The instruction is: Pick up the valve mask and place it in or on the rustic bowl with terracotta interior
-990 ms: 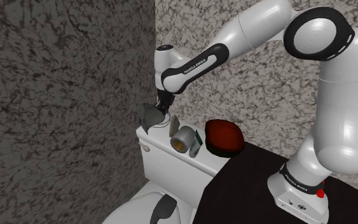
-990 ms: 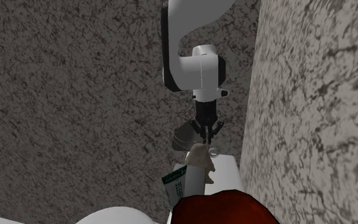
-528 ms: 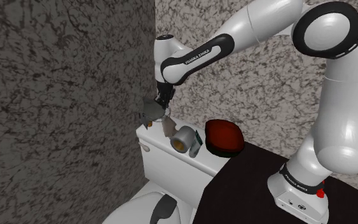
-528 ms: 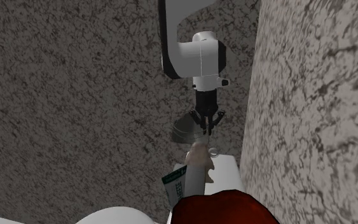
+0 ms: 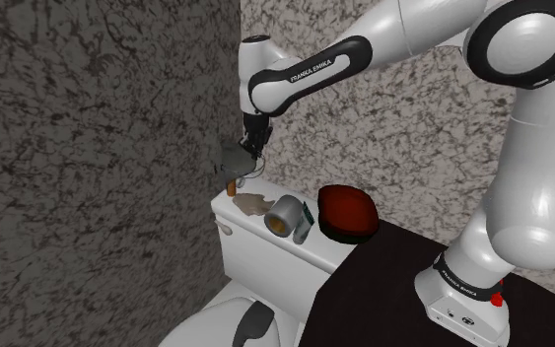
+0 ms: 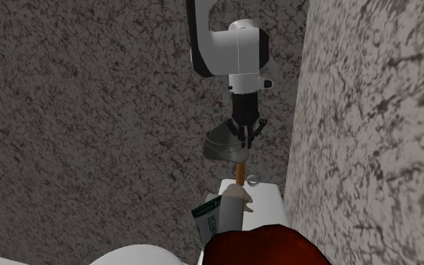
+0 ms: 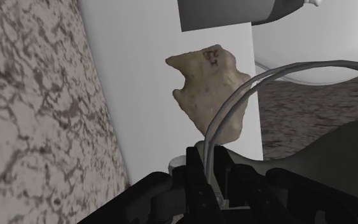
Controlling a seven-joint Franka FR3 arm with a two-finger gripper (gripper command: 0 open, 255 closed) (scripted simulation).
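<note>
Dim, even light — walls mottled and murky, white arm [image 5: 403, 39] faintly glossy — edges crisp.

walls [image 5: 88, 128] rough mottled stone-look, arm [image 5: 403, 39] shells glossy white w/ matt black joints, mask [image 5: 234, 156] matt grey, toilet tank [image 5: 265, 258] smooth white, bowl [image 5: 349, 207] inside glossy red.

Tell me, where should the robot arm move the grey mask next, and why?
Probably carry it sideways toward the shoulder view's right, at this height. The gripper is shut on the grey mask, which hangs above the toilet tank, and the red-lined bowl sits beyond the grey roll standing between them.
</note>
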